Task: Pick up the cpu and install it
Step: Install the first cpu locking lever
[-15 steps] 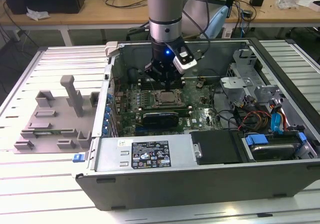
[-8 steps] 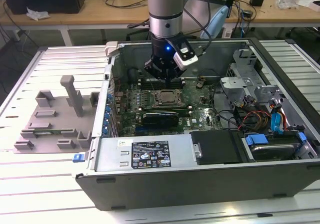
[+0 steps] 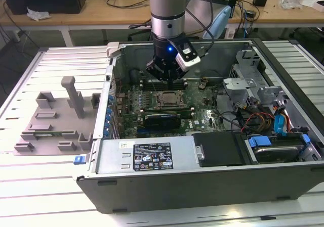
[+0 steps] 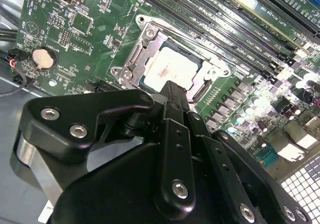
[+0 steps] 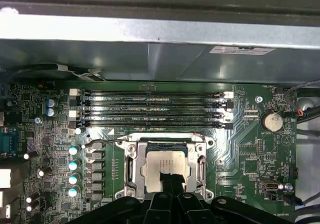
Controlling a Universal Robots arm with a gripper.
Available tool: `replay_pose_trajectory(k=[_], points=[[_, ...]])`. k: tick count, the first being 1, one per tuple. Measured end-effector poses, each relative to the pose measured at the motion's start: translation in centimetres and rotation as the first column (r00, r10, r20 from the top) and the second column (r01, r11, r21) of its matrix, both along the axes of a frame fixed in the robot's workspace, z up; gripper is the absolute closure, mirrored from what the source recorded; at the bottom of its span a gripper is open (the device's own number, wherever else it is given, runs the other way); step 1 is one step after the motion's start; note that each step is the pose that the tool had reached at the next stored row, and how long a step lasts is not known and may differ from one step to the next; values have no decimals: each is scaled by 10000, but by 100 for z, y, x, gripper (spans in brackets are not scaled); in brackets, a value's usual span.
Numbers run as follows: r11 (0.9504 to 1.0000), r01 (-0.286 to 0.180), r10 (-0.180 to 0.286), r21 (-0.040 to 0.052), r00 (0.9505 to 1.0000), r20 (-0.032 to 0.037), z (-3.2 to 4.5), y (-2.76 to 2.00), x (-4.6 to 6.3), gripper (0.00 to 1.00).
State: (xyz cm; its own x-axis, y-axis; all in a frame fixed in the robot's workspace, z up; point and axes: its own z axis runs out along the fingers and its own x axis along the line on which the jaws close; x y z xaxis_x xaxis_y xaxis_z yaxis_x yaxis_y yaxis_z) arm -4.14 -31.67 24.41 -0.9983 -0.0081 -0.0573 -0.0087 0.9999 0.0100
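The cpu (image 4: 166, 67) lies flat inside the motherboard socket (image 4: 132, 59). The end effector (image 4: 171, 90) hangs just above it with its fingers closed together, holding nothing. A crooked downward push (or a sideways one) could bend the socket pins.

- The cpu (image 4: 167, 67) lies flat inside the socket (image 4: 141, 45), silver top up.
- The gripper (image 4: 173, 88), fingers pressed together, points its tip at the cpu's edge.
- Memory slots (image 4: 225, 19) run beside the socket.
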Motion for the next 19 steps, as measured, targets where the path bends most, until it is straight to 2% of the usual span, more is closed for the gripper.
replay_pose_trajectory(k=[12, 14, 16, 18, 19], points=[[10000, -1, 1, -1, 10000, 1, 0, -7, -14, 89], [10000, 0, 0, 3, 10000, 1, 0, -6, -92, 89], [10000, -1, 1, 8, 10000, 5, 0, -6, -230, 89], [10000, -1, 1, 8, 10000, 10, 0, -6, -313, 89], [10000, 0, 0, 8, 10000, 12, 0, -6, -395, 89]])
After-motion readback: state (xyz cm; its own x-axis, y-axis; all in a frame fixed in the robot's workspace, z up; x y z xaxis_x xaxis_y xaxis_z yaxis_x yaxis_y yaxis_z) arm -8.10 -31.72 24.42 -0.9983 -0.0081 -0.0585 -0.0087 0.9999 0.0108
